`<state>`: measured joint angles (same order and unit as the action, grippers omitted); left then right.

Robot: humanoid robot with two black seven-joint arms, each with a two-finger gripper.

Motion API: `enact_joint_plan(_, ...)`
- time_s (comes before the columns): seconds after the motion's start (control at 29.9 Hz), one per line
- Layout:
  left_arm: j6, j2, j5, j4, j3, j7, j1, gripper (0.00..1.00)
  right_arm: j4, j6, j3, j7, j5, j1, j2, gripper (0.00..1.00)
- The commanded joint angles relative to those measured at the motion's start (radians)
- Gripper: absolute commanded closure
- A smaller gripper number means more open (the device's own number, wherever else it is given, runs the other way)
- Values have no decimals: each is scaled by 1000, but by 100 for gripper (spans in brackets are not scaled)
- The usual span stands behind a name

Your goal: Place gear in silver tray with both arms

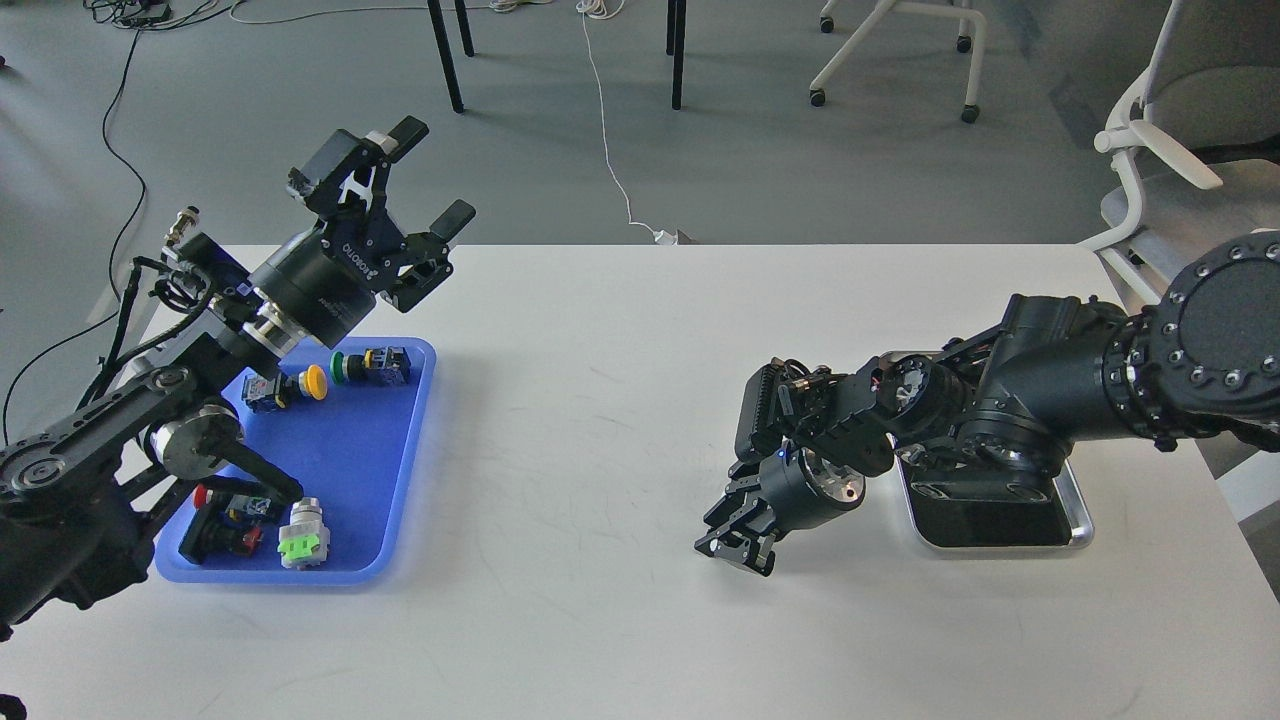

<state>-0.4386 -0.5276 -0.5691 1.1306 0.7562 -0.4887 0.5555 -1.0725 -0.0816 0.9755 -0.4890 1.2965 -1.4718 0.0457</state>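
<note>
I see the silver tray [1075,520] at the worktop's [600,400] right side, shiny rim, rounded corners, dark mirror bottom, half hidden under my right arm. My left pincer [432,172] is raised, fingers apart; the right pincer [735,545] I cannot tell.

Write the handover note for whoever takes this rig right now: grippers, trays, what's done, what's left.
Left gripper: open, empty, raised above the far end of the blue tray.
Right gripper: low over bare table, left of the silver tray; fingers too dark to tell open from shut, nothing seen in it.
Blue tray: holds push-button parts, among them a yellow-capped one, a green-capped one and a silver one with a green tag.
Silver tray: right arm covers part of it; visible bottom holds nothing.
Done: nothing transferred.
Left: pick a part, place it in the silver tray.
</note>
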Motion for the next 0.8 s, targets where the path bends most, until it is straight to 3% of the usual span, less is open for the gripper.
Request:
enact_joint_plan(0.0, 0, 0, 0, 0, 0, 0, 0, 2, 0, 0, 0, 0, 0, -8, 0, 79)
enact_joint_plan(0.4, 0, 9, 0, 0, 2, 0, 0, 2, -7, -4, -17, 0, -11, -134, 72, 78)
enact_joint_plan(0.77, -2, 21, -11, 0, 0, 0, 6, 2, -50, 3, 28, 0, 107, -179, 453, 78)
